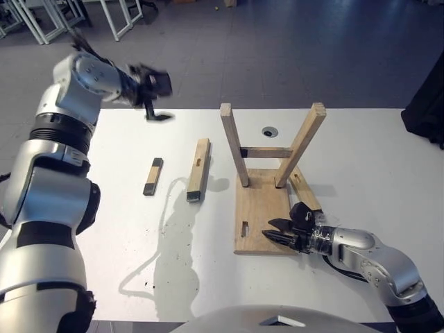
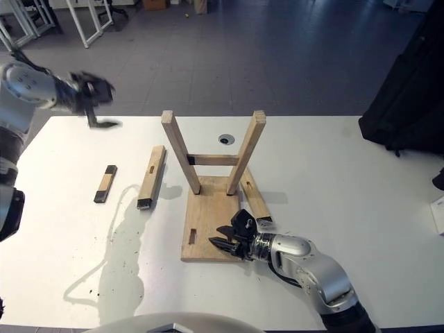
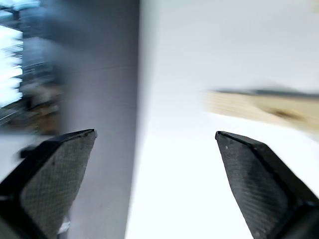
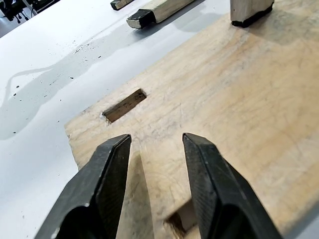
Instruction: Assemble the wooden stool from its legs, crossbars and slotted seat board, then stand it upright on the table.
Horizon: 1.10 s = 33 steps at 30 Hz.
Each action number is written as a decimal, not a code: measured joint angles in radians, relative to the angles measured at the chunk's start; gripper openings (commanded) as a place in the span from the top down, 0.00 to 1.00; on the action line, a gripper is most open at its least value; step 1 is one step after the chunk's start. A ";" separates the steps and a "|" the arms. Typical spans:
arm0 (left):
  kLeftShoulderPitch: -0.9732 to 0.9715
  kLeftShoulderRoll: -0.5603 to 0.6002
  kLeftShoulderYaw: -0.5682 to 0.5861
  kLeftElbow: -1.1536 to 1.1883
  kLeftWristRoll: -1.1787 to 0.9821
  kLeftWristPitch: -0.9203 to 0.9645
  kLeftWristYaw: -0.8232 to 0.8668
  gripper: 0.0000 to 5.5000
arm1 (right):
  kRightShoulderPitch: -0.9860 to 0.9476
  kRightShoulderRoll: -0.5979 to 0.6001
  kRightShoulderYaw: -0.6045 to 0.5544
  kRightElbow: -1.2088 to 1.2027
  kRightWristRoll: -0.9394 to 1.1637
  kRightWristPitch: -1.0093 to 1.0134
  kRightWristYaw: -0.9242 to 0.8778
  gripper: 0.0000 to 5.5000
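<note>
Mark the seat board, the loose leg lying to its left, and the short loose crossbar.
seat board (image 1: 260,211), left eye view, bare middle of its face.
loose leg (image 1: 199,170), left eye view, midway along its length.
short crossbar (image 1: 153,177), left eye view, centre of its top face.

One slotted seat board (image 1: 258,215) is counted at lower centre of the left eye view.

Four wooden legs are counted. Two stand in the board: the left upright leg (image 1: 234,142) and the right upright leg (image 1: 300,142). Two lie flat: a loose leg (image 1: 198,168) left of the board and a lying leg (image 1: 306,191) just beside its right edge.

Two crossbars are counted: a fitted crossbar (image 1: 267,152) between the upright legs, and a short loose crossbar (image 1: 153,175) at centre left.

Two open slots are counted in the board in the right wrist view: a first slot (image 4: 124,105) and a second slot (image 4: 178,221).

One round table grommet (image 1: 269,130) and one white table (image 1: 374,159) are counted.

Two grippers are counted: the left gripper (image 3: 155,133) and the right gripper (image 4: 157,136).
</note>
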 measured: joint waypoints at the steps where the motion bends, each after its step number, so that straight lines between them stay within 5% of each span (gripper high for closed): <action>1: 0.009 -0.068 0.086 -0.108 -0.119 0.087 0.057 0.20 | 0.001 0.006 0.000 -0.002 0.000 -0.005 -0.005 0.65; 6: 0.191 -0.355 0.313 -0.617 -0.544 0.479 0.347 0.34 | 0.001 0.017 0.000 -0.016 0.003 -0.008 -0.006 0.65; 11: 0.295 -0.474 0.443 -0.960 -0.621 0.722 0.701 0.36 | 0.019 0.017 0.013 -0.017 0.000 0.011 -0.032 0.65; 18: 0.273 -0.552 0.426 -1.018 -0.586 0.634 0.728 0.36 | 0.026 0.017 0.020 -0.031 0.000 0.017 -0.048 0.65; 26: 0.540 -0.567 0.222 -0.895 -0.387 0.557 0.703 0.36 | 0.025 0.016 0.029 -0.037 0.000 0.024 -0.052 0.65; 30: 0.565 -0.622 0.255 -0.964 -0.495 0.621 0.658 0.36 | 0.034 0.018 0.035 -0.039 0.000 0.024 -0.058 0.65; 33: 0.458 -0.651 0.394 -1.077 -0.738 0.679 0.642 0.36 | 0.035 0.020 0.036 -0.048 0.001 0.019 -0.055 0.65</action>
